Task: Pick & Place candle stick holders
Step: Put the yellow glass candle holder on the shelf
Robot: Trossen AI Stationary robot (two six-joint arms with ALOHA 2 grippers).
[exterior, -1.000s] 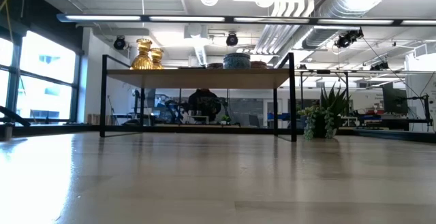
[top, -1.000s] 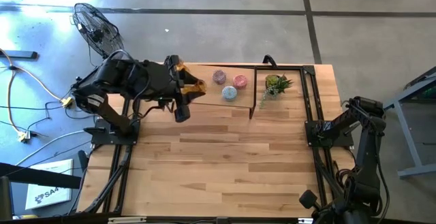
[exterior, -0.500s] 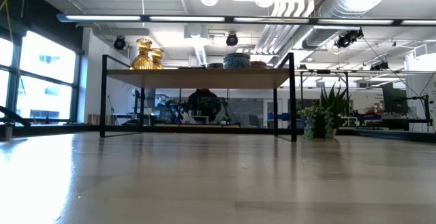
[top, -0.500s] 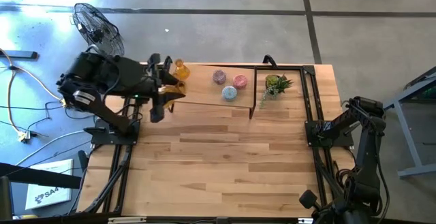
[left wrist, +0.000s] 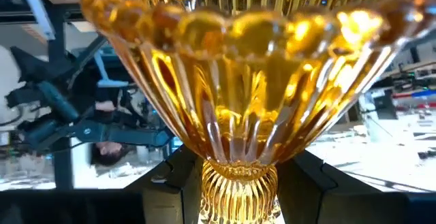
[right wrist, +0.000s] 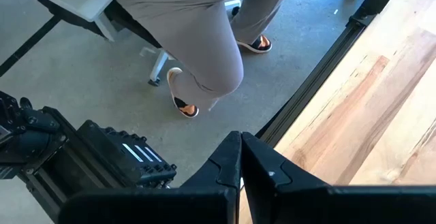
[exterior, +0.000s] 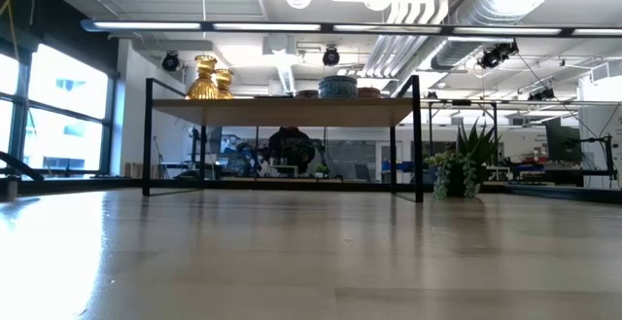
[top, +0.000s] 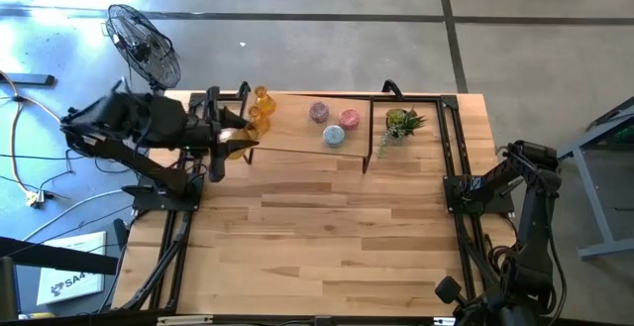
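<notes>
Over the table's far left corner: left gripper [top: 236, 138], fingers [left wrist: 310, 183] clamped on the neck of an amber holder [left wrist: 238, 108], held up off the wood. Just right of it, on the low shelf [top: 297, 128] at the far edge: two more amber holders [top: 260, 106], close together. Further right on the same shelf: a purple holder and a pink one [top: 319, 112], near each other, and a blue holder [top: 334, 136] just nearer. Right of the shelf: green plant [top: 401, 122]. Seen from table level: two amber pieces [exterior: 206, 79] at the shelf's left end, blue one [exterior: 337, 87] towards its right. At the table's near edge, by its right corner, well apart from all holders: right gripper [right wrist: 240, 159], fingers pressed together, grasping nothing. Beyond that edge: a person's legs [right wrist: 197, 33] on the floor.
</notes>
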